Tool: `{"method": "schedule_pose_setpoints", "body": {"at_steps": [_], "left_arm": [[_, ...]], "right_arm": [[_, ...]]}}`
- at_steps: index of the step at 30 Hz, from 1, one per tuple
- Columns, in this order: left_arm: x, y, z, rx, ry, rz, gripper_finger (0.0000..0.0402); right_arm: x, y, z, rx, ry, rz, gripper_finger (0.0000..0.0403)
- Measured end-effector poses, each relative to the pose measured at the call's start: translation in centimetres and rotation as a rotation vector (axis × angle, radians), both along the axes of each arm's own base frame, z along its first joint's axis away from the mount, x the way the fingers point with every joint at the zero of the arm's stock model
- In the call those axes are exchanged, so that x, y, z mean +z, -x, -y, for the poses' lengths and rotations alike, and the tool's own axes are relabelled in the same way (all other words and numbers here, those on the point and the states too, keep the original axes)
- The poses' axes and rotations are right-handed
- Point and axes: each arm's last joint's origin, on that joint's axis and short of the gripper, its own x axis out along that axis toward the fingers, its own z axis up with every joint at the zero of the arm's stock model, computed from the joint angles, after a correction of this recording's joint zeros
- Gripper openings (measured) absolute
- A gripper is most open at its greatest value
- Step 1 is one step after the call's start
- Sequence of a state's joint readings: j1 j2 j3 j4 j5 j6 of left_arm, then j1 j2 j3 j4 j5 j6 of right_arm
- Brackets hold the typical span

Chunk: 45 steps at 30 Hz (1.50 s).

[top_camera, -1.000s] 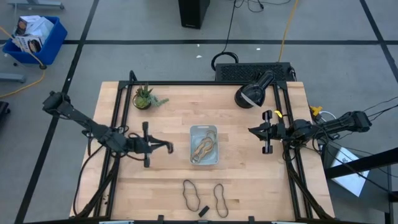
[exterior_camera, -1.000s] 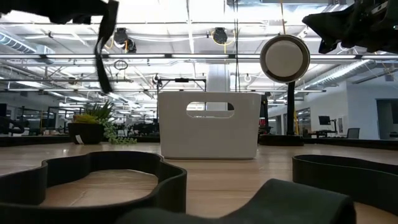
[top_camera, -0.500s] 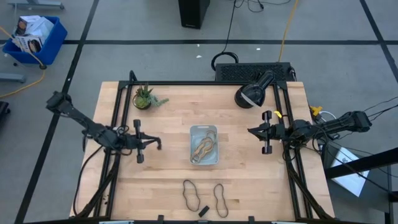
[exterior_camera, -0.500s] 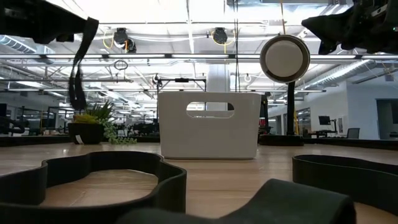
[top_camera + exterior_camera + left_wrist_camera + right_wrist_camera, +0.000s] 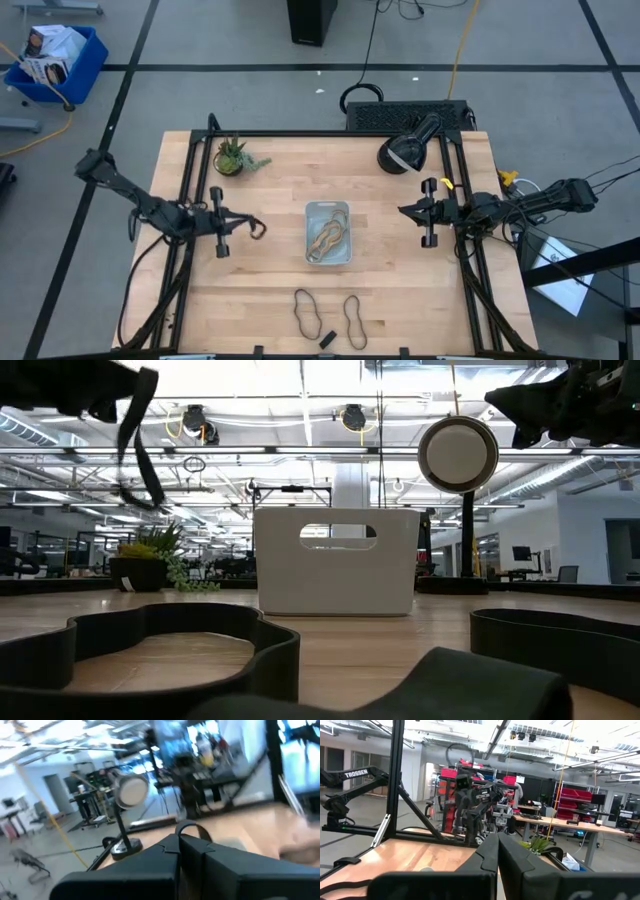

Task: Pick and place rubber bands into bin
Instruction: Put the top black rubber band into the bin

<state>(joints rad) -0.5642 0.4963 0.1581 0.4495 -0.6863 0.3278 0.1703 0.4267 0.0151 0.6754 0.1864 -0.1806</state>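
Note:
My left gripper (image 5: 248,224) hovers left of the bin, shut on a black rubber band (image 5: 259,229). The band dangles from it in the low view (image 5: 138,445). The bin (image 5: 328,232), a pale translucent tray, lies mid-table with tan rubber bands (image 5: 326,238) inside. In the low view the bin (image 5: 335,560) stands behind the foreground bands. Two black rubber bands (image 5: 307,310) (image 5: 354,321) lie flat near the table's near edge. My right gripper (image 5: 405,210) is shut and empty, right of the bin, above the table. My left gripper pinches the black rubber band between its two fingertips, and a small arc of the band (image 5: 193,827) pokes out past the tips. The fingers lie about level, pointing toward the table's right. The band (image 5: 148,480) hangs slack below the gripper, clear of the table.
A small black block (image 5: 327,338) lies by the near edge between the two loose bands. A potted plant (image 5: 232,157) stands at the far left and a round black lamp (image 5: 403,152) at the far right. A bright blue crate (image 5: 52,62) sits on the floor.
My left gripper has moved toward the table's left edge, away from the bin, staying shut on the black band. The band has swung below it, clear of the table.

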Motion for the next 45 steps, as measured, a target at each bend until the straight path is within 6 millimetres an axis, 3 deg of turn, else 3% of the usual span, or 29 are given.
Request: {"method": "schedule_pose_setpoints", "body": {"at_steps": [5, 9, 19, 27, 31, 39, 45], "left_arm": [[1.1, -0.8, -0.5, 0.068, 0.078, 0.021, 0.0003], [2.2, -2.7, -0.7, 0.090, 0.059, -0.013, 0.0002], [5.5, -11.1, -1.8, 0.050, 0.080, -0.163, 0.0002], [2.5, -18.8, -2.6, -0.071, 0.100, -0.377, 0.0003], [0.1, -21.1, -3.2, -0.036, 0.122, -0.498, 0.0002], [-2.6, -22.1, -4.4, 0.002, 0.170, -0.623, 0.0003], [-2.7, -22.0, -4.8, 0.006, 0.262, -0.627, 0.0060]], "right_arm": [[0.1, 0.0, 0.1, -0.020, -0.006, 0.008, 0.0000], [0.1, 0.0, 0.3, -0.090, -0.024, 0.005, 0.0000], [0.1, 0.1, 0.4, -0.124, -0.035, 0.012, 0.0000], [0.1, 0.1, 0.4, -0.123, -0.034, 0.011, 0.0000], [0.1, 0.1, 0.4, -0.123, -0.034, 0.010, 0.0000], [0.1, 0.1, 0.4, -0.123, -0.034, 0.010, 0.0000], [0.1, 0.1, 0.4, -0.125, -0.025, 0.009, 0.0000]]}}
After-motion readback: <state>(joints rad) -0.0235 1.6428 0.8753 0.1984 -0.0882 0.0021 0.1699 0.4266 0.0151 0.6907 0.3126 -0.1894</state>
